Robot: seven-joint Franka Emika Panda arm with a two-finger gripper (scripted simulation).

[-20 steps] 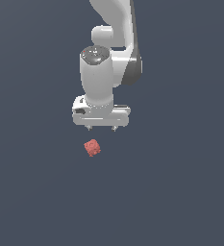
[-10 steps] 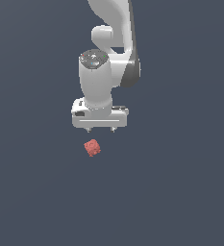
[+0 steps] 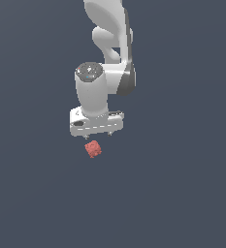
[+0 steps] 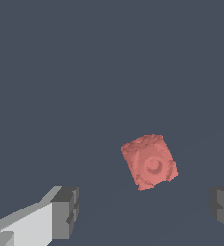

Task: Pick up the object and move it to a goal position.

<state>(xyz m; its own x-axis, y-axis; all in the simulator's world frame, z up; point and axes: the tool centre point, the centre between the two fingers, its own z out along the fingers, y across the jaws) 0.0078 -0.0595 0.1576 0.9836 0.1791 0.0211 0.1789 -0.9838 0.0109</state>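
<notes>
The end effector hangs with its fingers pointing down and spread wide, holding nothing. In the wrist view one grey fingertip sits at one side of the picture and the other at the far edge, with a broad gap of bare surface between them.

Against the exterior views from a second and half a second ago, the end effector has come lower and drifted a little toward the exterior view's left. The gap between its underside and the red lump has closed noticeably; the lump itself lies where it was, resting on the dark surface, turned at an angle to the fingers' line.

From the exterior view the lump now sits just below the end effector, near the middle of its span. The wrist view agrees in part: the lump lies within the fingers' gap but ahead of the line joining the tips, so the approach is probably not finished.

This looks like the descent before the grasp. More lowering and a small correction seem needed before closing, and lifting and carrying to the goal remain undone.
</notes>
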